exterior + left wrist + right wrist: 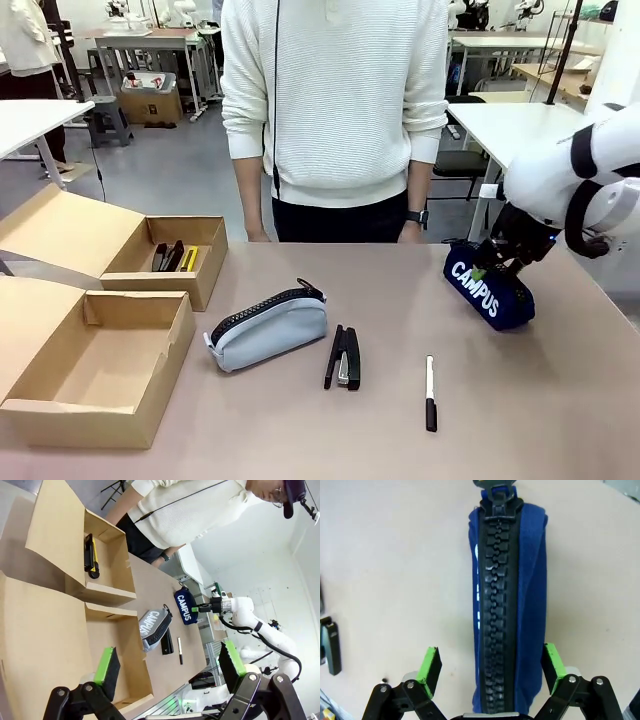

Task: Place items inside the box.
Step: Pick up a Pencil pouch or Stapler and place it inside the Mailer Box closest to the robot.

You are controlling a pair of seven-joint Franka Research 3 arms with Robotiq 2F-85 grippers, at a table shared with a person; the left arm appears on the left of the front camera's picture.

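Note:
The navy "CAMPUS" pouch (490, 292) (507, 605) (184, 606) lies at the table's right. My right gripper (497, 264) (491, 665) is open and straddles it, zip side facing the wrist camera, with a green pad on each side. Mid-table lie the grey-blue zip pouch (268, 328) (154, 628), a black stapler (343, 357) (167, 641) and the black-and-white marker (430, 392) (180, 651). The far box (205, 285) holds another black stapler (166, 257) and the yellow-and-black utility knife (189, 259) (90, 555). My left gripper (169, 662) hangs open, holding nothing, outside the front view.
The near box (95, 432) at the front left is empty, with its lid open to the left. A person in a white sweater (335, 100) stands at the far edge, hands (412, 235) down behind the table. Bare tabletop lies between the marker and the navy pouch.

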